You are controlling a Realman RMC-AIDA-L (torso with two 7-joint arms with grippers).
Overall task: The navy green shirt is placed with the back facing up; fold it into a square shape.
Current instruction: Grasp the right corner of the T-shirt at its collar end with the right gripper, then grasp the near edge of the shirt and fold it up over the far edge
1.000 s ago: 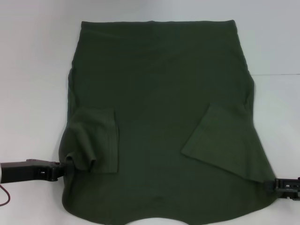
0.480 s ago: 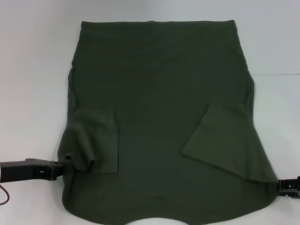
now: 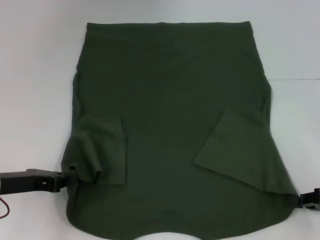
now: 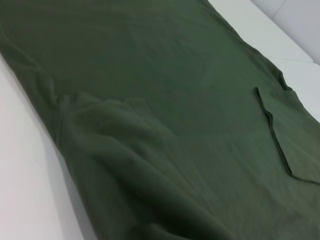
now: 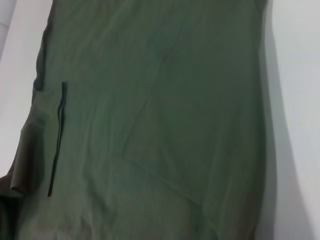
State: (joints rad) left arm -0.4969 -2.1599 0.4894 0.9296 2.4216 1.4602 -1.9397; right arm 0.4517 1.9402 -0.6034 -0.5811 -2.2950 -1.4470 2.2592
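Observation:
The dark green shirt (image 3: 170, 100) lies spread flat on the white table (image 3: 35, 75), plain side up. Both short sleeves are turned inward onto the body, the left sleeve (image 3: 102, 150) and the right sleeve (image 3: 235, 150). My left gripper (image 3: 71, 176) lies low at the shirt's left edge, its tip against a raised bunch of fabric below the left sleeve. At the frame's right border my right gripper (image 3: 307, 200) is closing on the shirt's lower right corner. Both wrist views show only shirt cloth (image 4: 165, 100) (image 5: 160, 110) and none of my fingers.
Bare white tabletop surrounds the shirt on the left, right and far sides. A seam in the table surface (image 3: 295, 79) runs off to the right of the shirt. A thin red cable (image 3: 4, 210) hangs by my left arm.
My right gripper has nearly closed on the shirt's corner. My left gripper has stayed in place. The shirt lies as before.

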